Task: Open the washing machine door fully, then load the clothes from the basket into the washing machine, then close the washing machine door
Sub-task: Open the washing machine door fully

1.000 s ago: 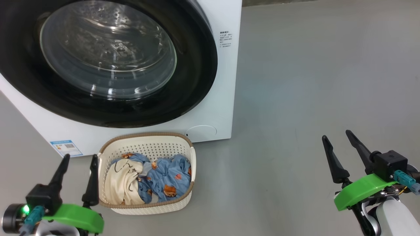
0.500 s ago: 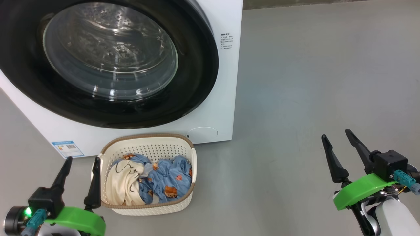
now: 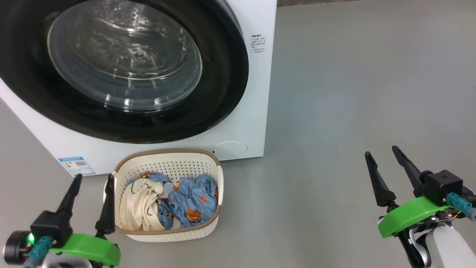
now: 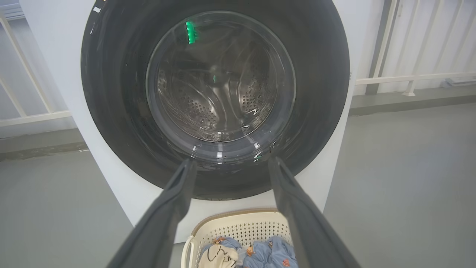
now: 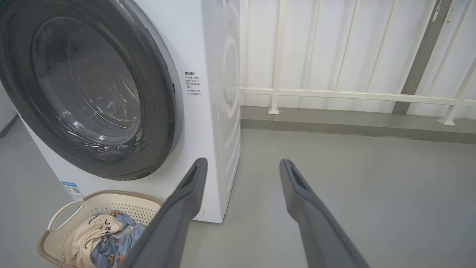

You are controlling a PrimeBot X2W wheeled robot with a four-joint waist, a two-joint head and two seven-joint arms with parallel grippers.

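Left gripper, at the lower left of my head view, stands with its two dark fingers spread wide and nothing between them. Its inner finger lies along the left end of the basket; I cannot tell from here whether it touches. Just above that gripper, a small blue label sits low on the white front of the washing machine.

The cream perforated basket rests on the grey floor directly before the machine, below the door and close to the cabinet. The clothes are heaped inside it, the cream garment with black line markings to the left and the light blue bear-print garment to the right.

Above the basket, the washing machine door is shut flat against the front, its glossy black rim ringing the bulging glass. Through that glass, in my left wrist view, the steel perforated drum shows, with a green light reflected near the top of the window. A round flap sits at the cabinet's lower right corner, and a block of small print higher up beside the door rim.

Bare floor runs to the right of the machine. Right gripper, at the lower right and well apart from both basket and machine, holds its fingers wide as well, gripping nothing. Behind the machine, my right wrist view takes in a pale railing against a white wall.
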